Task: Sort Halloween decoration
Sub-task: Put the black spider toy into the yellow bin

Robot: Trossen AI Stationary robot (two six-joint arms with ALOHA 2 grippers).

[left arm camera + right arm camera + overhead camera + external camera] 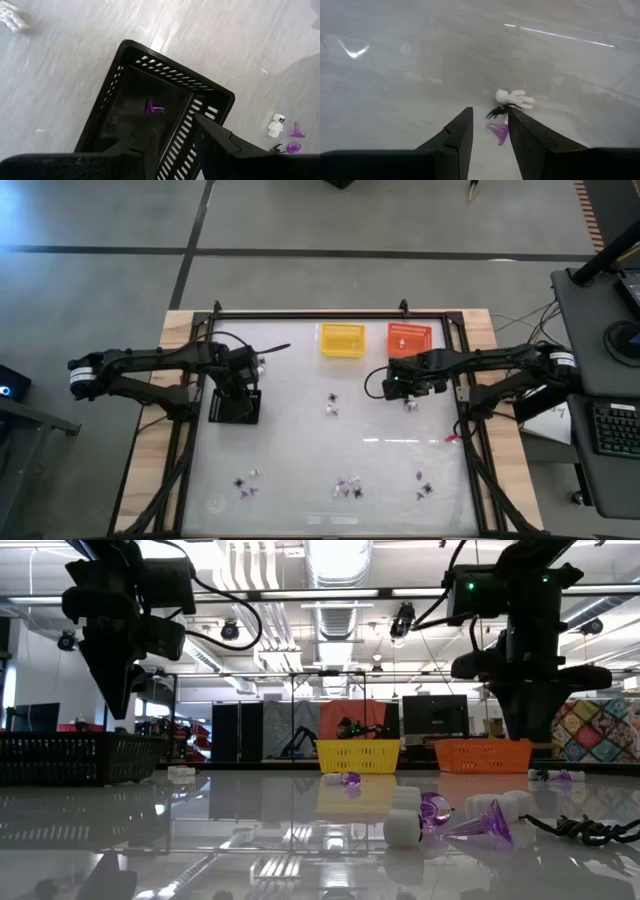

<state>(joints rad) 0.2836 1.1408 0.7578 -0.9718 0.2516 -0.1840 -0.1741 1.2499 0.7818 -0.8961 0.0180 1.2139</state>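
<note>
The Halloween decoration lies scattered on the white table as tiny trinkets. A white, a black and a purple one [499, 131] sit close together just below my right gripper [490, 142], which hangs open above them, pointing down [410, 388]. Other clusters lie mid-table [332, 406] and along the near edge [350, 488]. My left gripper [172, 150] hovers open over the black mesh basket [150, 100] at the left [233, 408]. One purple trinket [154, 108] rests on the basket's floor.
A yellow basket [342, 340] and an orange basket [408, 340] stand side by side at the table's far edge. More trinkets lie at the near left [245, 483] and near right [425, 486]. A black frame [330, 314] rims the table.
</note>
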